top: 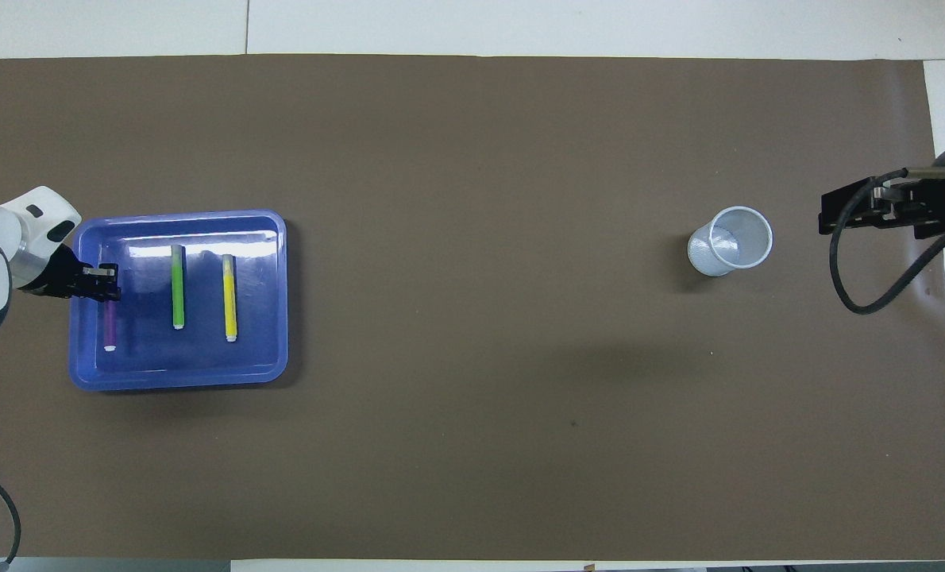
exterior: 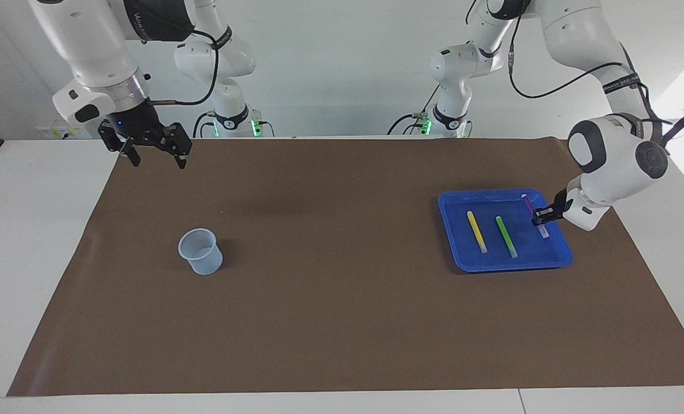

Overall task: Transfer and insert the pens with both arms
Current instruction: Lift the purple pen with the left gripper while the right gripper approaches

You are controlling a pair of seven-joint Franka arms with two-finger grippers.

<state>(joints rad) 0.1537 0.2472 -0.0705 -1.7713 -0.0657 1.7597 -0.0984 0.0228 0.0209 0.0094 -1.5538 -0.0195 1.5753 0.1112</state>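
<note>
Two pens lie side by side in a blue tray (exterior: pixel 506 263) (top: pixel 179 380) toward the left arm's end of the table: a yellow pen and a green pen. My left gripper (exterior: pixel 539 217) (top: pixel 109 287) reaches low over the tray from the side and is shut on the middle of a purple pen, which is now held above the tray. My right gripper (exterior: pixel 158 155) (top: pixel 858 210) waits open in the air over the right arm's end of the mat, holding nothing.
A pale translucent cup (exterior: pixel 201 251) (top: pixel 730 241) stands upright on the brown mat (exterior: pixel 342 287) toward the right arm's end. My two white arms with green-lit bases stand at the robots' end of the table.
</note>
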